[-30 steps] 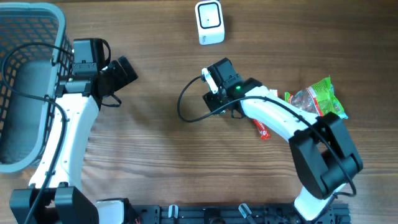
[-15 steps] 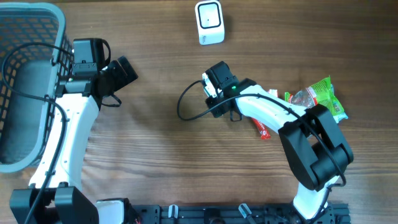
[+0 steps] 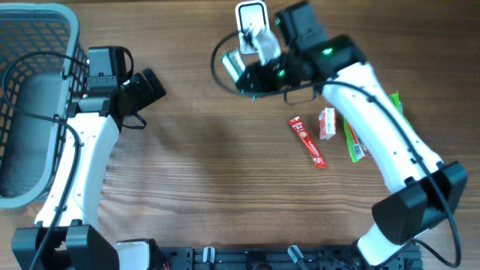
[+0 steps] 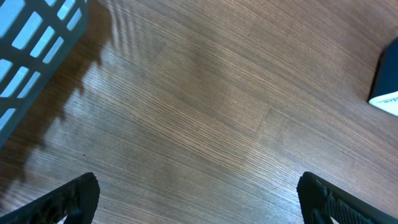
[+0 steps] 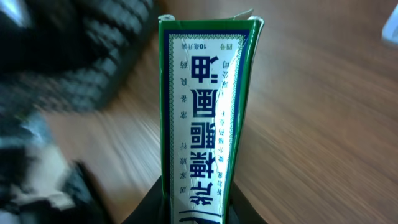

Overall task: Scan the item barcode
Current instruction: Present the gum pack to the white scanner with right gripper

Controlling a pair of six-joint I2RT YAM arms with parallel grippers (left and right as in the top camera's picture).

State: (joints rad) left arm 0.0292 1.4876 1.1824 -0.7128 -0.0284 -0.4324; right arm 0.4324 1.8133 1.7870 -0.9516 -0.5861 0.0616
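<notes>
The right gripper [image 5: 198,213] is clenching the lower end of a narrow green and white box [image 5: 205,106]. Its dark fingers are pressing on both broad sides, and the box is standing up out of the jaws with its printed edge facing the wrist camera. From overhead, the box is hanging above the tabletop [image 3: 195,172] close to the far edge. It is just beside the white scanner [image 3: 251,16], which is sitting at that edge about midway along. The arm and cable are crowding that spot, so I cannot tell which face of the box is turned toward the scanner.

Nearer the right edge, three other items are lying on the wood. A red stick packet [image 3: 309,142] is lying at a slant, a small red and white packet [image 3: 327,124] is just beside it, and a green packet [image 3: 354,144] is partly under the right arm.

The left gripper [image 3: 152,86] is hanging released, its fingers [image 4: 78,196] spread wide over bare wood. It is next to the grey basket [image 3: 30,45] that is filling the far left corner.
</notes>
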